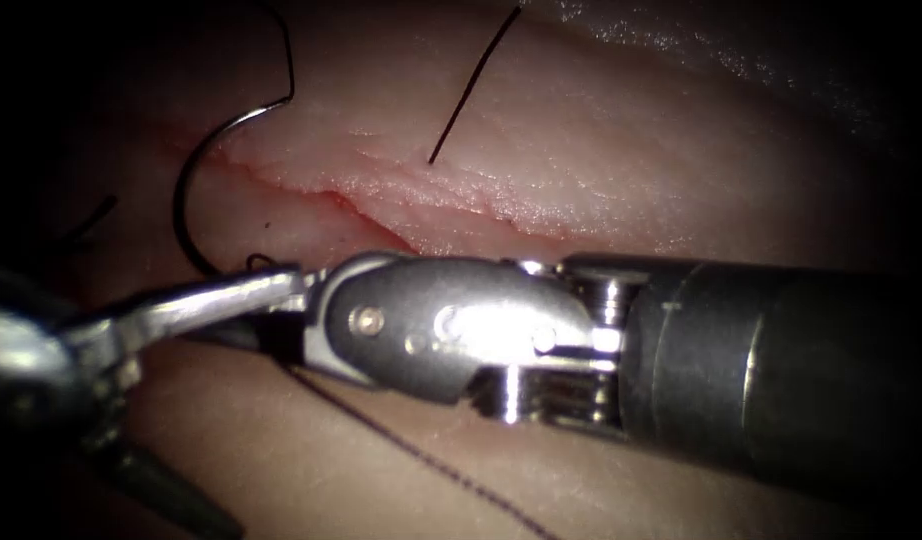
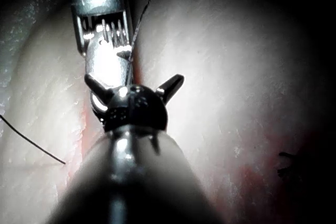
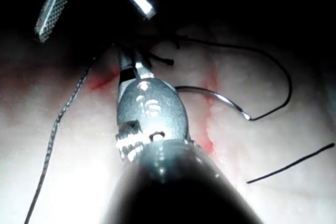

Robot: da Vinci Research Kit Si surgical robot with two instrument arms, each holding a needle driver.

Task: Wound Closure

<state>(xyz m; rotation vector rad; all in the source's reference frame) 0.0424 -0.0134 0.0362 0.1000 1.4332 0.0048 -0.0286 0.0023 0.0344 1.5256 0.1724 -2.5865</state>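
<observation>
The curved needle (image 1: 186, 190) (image 3: 220, 98) arcs over the left end of the cut (image 1: 381, 215). Its pointed end dips under the tools' tips, and I cannot tell whether it is in the tissue (image 1: 601, 130). My right tool (image 1: 246, 330) (image 3: 131, 59) comes in low across the tissue with its jaws together at that pointed end, seemingly holding the needle; the grip itself is hidden. My left tool (image 1: 256, 400) (image 2: 135, 77) (image 3: 97, 22) faces it with jaws spread wide and nothing between them. Thread (image 1: 421, 455) (image 3: 52, 129) (image 2: 139, 19) trails from under the right tool.
A cut end of thread (image 1: 471, 90) (image 3: 294, 163) (image 2: 31, 142) lies loose on the tissue beyond the cut. Red fluid (image 1: 356, 205) lines the cut's edge. The right tool's thick shaft (image 1: 761, 370) covers the near side of the tissue.
</observation>
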